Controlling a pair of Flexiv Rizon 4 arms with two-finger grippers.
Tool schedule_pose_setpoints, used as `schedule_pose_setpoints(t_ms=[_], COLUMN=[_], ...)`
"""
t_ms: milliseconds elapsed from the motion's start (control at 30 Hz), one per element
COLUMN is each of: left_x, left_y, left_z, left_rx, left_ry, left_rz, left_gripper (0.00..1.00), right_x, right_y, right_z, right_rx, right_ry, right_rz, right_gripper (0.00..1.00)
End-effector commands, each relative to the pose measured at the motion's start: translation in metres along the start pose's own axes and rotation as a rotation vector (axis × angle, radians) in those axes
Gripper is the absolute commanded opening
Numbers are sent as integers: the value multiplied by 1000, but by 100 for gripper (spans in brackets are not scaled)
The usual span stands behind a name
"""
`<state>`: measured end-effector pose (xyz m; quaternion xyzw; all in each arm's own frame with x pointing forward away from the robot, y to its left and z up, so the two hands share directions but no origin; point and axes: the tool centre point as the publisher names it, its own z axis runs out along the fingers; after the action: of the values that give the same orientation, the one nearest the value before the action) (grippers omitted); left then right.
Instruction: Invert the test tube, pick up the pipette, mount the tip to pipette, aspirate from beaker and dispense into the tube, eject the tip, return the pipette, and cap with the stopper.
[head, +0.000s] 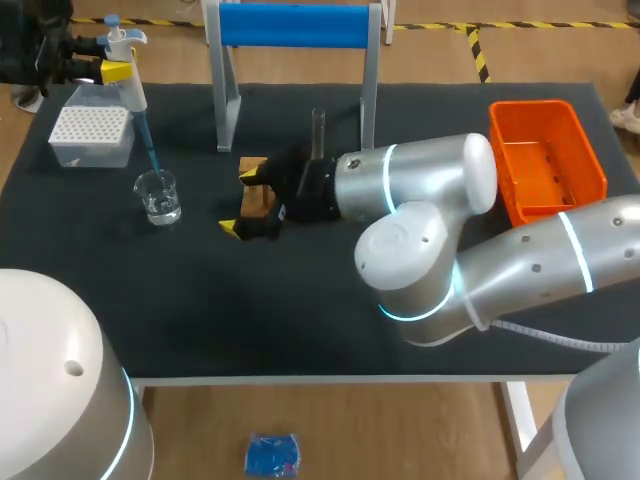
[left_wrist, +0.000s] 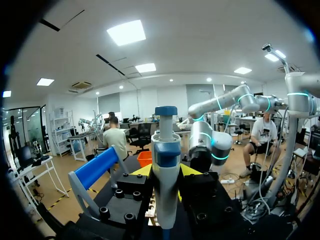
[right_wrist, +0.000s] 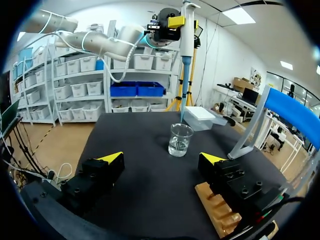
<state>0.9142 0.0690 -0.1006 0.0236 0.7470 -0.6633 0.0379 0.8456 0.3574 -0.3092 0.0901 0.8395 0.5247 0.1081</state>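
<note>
Left gripper clamps the stiff pipette's body over the fragile beaker at 10 o'clock; right gripper wide open, empty

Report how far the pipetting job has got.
Done: the clear glass test tube stands upright, and the white-and-blue pipette carries a blue tip. In hand: the left gripper grips the pipette, its tip at the rim of the clear glass beaker of liquid, placed for aspirating. Left: dispensing, ejecting the tip, returning the pipette, capping. The right gripper sits open by the wooden rack.
</note>
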Motion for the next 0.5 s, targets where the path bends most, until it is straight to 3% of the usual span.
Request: schedule_pose_setpoints(t_ms=[33, 500], left_x=[0, 0], left_y=[0, 0], left_z=[0, 0], left_rx=[0, 0], left_ry=[-1, -1], left_rz=[2, 2], left_gripper=[0, 0], right_x=[3, 1], right_y=[-4, -4], right_z=[18, 23], right_rx=[-7, -29], right_ry=[-23, -21], right_rz=[4, 21], right_gripper=[100, 100])
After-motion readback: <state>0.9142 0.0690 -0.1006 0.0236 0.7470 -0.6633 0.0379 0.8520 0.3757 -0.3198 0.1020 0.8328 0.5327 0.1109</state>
